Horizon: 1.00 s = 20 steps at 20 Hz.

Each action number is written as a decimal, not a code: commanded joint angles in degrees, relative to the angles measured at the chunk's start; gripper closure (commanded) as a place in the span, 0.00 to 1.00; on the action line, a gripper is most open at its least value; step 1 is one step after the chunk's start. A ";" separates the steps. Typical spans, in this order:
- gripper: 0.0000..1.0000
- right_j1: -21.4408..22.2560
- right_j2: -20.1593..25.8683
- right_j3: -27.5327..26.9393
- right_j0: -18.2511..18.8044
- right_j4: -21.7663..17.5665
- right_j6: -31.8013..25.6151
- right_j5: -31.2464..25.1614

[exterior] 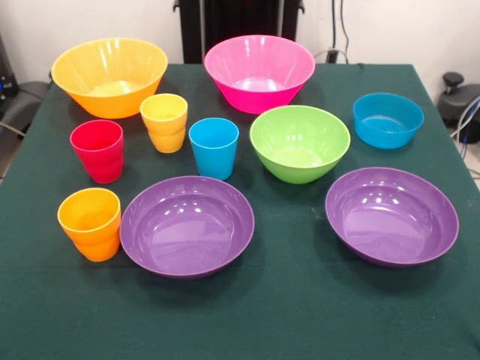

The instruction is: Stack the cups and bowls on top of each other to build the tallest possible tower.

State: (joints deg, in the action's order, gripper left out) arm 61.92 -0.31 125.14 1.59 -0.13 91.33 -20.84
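Evidently nothing has been stacked yet: from the front view, all ten pieces are seen standing apart, mouths up, on the green surface (300,315). The orange-yellow bowl (109,76) and pink bowl (259,73) are set at the far side. In the middle band are found the red cup (97,150), yellow cup (164,122), blue cup (214,147), lime green bowl (299,142) and small blue bowl (388,119). Nearest the camera are placed the orange cup (89,223) and the two purple bowls (187,226) (391,215).

No end effector is shown, so whether it is released or clenched cannot be told.

No other view is supplied, so true spacing between pieces can only be guessed at.

For the first step, a stable base should probably be chosen before anything is lifted. A cup is best gripped across its rim or stepped wall, since the sides look glossy and may slip. The yellow cup stands close beside the red cup and the orange-yellow bowl, so a descent there should be kept vertical.
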 commanded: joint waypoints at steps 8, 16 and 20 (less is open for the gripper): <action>0.00 -17.70 1.43 0.76 1.66 -3.57 7.98 11.55; 0.00 -26.00 0.39 -0.86 1.28 -4.71 8.23 20.03; 0.00 -29.59 1.07 -1.83 1.75 -4.86 8.68 22.96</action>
State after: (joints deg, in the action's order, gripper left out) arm 40.90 -0.62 125.09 3.03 -1.79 91.37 -4.32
